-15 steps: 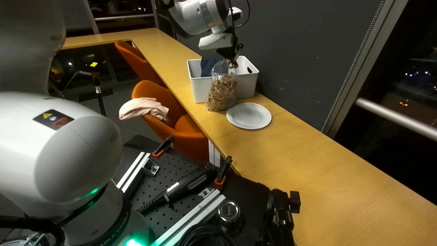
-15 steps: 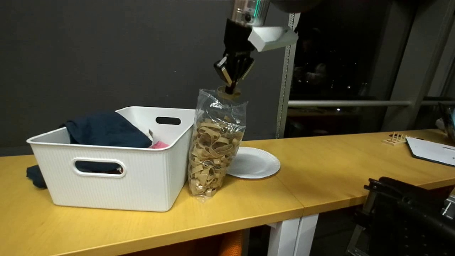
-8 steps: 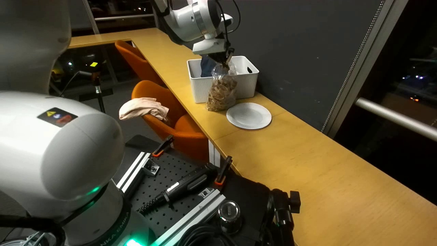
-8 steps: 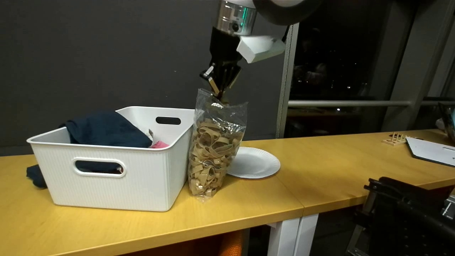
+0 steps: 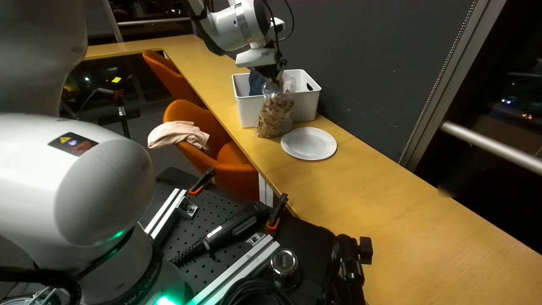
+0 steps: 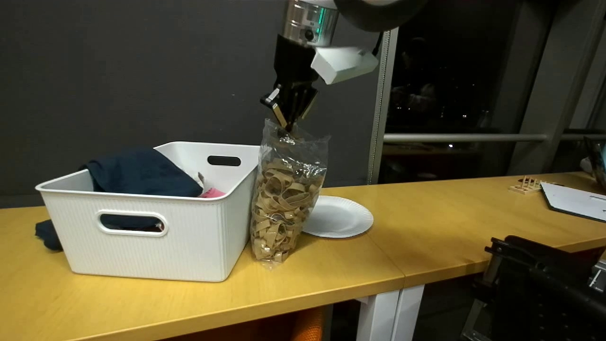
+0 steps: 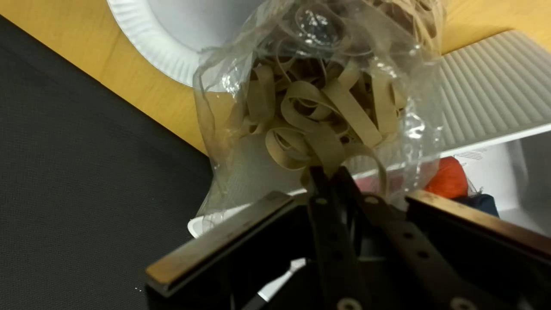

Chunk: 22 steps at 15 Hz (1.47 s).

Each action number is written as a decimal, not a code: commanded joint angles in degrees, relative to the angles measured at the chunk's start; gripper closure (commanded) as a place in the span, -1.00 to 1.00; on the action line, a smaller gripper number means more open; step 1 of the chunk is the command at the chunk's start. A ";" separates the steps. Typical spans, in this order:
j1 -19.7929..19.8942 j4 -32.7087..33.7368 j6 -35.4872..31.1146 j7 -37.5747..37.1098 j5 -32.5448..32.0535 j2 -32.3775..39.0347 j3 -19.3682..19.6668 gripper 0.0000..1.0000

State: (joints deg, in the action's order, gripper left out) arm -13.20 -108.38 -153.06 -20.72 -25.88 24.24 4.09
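The rubber band is at the tips of the gripper, at the mouth of a clear plastic bag of similar bands, just beside the white basket. The fingertips are almost together, but I cannot tell whether they are clamped on this band, because it mixes with those behind. The bag partly hides the paper plate in an exterior view.

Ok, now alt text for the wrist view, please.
A black gripper, its jaws nearly together, is at a tan band at the open mouth of a clear plastic bag of similar bands; whether it grips the band is unclear. A white plate shows at upper left, a ribbed white bin at right.
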 commanded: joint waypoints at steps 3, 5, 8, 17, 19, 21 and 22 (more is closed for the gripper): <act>-0.83 -1.51 1.45 0.13 1.34 -2.70 0.56 -0.08; -0.87 -2.04 1.76 -0.17 1.02 -4.08 0.75 -0.38; -0.66 -2.61 2.96 -0.59 0.73 -7.03 0.80 -0.85; 1.19 -5.43 11.71 -3.70 1.87 -14.32 -1.67 -1.00; 1.41 -6.09 11.88 -4.11 2.08 -14.72 -1.92 -1.00; 1.61 -6.94 11.75 -4.25 2.53 -15.10 -2.21 -1.00; 1.71 -7.35 11.73 -4.22 2.88 -15.28 -2.35 -1.00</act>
